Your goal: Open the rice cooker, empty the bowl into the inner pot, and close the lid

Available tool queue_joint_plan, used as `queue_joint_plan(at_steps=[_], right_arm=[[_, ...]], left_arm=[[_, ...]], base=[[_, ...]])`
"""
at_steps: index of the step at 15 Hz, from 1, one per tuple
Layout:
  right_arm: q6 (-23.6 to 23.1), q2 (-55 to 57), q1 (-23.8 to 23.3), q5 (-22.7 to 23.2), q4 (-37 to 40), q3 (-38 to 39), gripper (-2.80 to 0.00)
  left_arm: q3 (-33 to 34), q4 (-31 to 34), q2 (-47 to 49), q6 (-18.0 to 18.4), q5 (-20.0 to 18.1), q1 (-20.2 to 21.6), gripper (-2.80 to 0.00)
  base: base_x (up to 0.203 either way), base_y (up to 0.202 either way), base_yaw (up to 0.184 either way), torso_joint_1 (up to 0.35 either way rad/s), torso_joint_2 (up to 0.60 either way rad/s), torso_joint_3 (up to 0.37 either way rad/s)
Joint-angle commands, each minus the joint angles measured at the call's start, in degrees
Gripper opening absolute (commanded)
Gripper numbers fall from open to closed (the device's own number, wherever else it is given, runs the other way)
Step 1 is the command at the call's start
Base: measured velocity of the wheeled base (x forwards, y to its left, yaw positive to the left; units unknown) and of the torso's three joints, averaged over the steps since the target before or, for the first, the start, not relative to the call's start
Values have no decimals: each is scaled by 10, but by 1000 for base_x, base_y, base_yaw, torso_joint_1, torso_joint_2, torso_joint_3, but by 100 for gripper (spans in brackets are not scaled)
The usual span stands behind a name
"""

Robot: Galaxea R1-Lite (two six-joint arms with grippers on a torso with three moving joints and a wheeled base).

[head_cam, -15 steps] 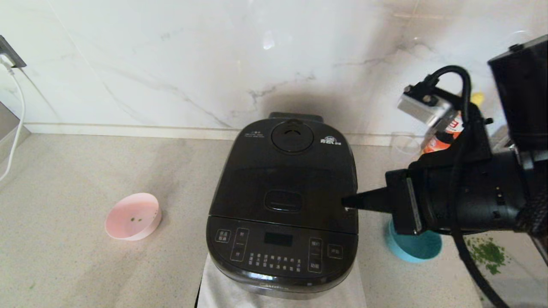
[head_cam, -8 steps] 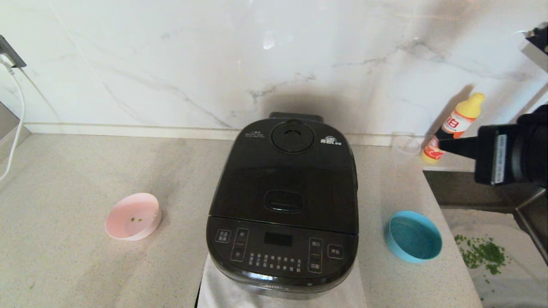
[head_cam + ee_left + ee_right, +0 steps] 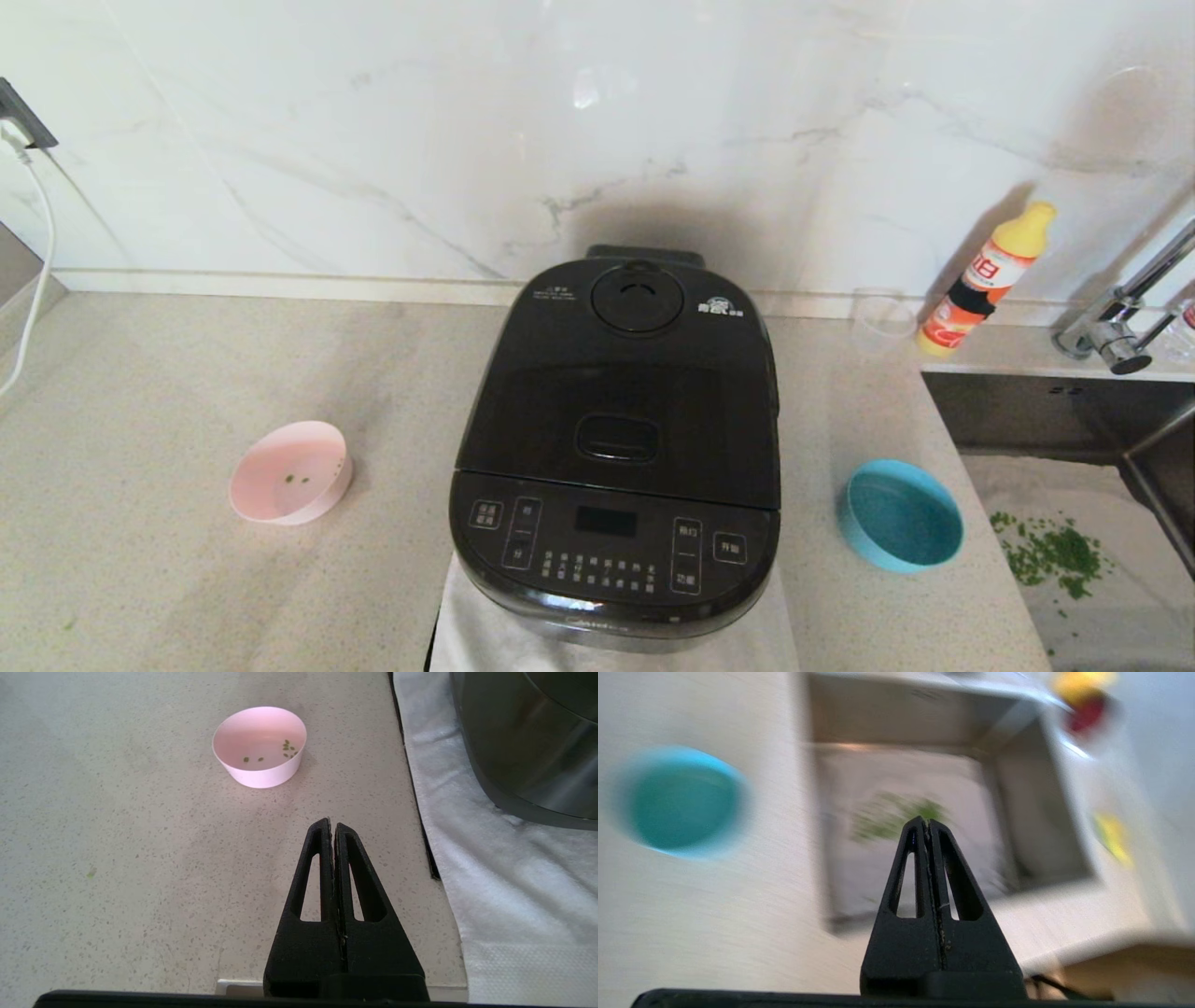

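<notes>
The rice cooker [image 3: 621, 448] sits in the middle with its lid [image 3: 624, 373] shut. The pink bowl [image 3: 290, 471] is at nine o'clock, the blue bowl [image 3: 902, 514] at three. My left gripper [image 3: 332, 833] and right gripper [image 3: 926, 828] are pinched shut, holding nothing. A careless swing could knock a bowl over.

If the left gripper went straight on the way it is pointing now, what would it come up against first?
Most likely the pink bowl. The left gripper, fingers shut, points across the bare countertop roughly toward it, though the line may pass just beside the bowl on the rice cooker's side; depth is hard to judge.
</notes>
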Motion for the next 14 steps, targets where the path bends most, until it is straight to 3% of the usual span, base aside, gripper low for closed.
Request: queue_joint_plan(at_steps=[1,4,5,8,10,14], right_arm=[[-29,-187,-80,7,-20,108,-280],[-46,-279,-127,55,-52,225,-280],[-45,-317,-130,89,-62,255,-280],[-44,-372,-134,305,-59,295,-280],[-41,-374,-135,405,-63,324,-280],[-36,-373,-135,402,-58,323,-280]], left_arm=[[4,0,0,0,0,0,-280],[4,0,0,0,0,0,-280],[4,0,0,0,0,0,-280],[4,0,0,-4,0,0,-280],[4,-1,0,-12,3,0,-280],[4,-1,0,-16,5,0,-280]], base=[[0,0,0,0,0,0],[0,0,0,0,0,0],[0,0,0,0,0,0],[0,0,0,0,0,0],[0,0,0,0,0,0],[0,0,0,0,0,0]])
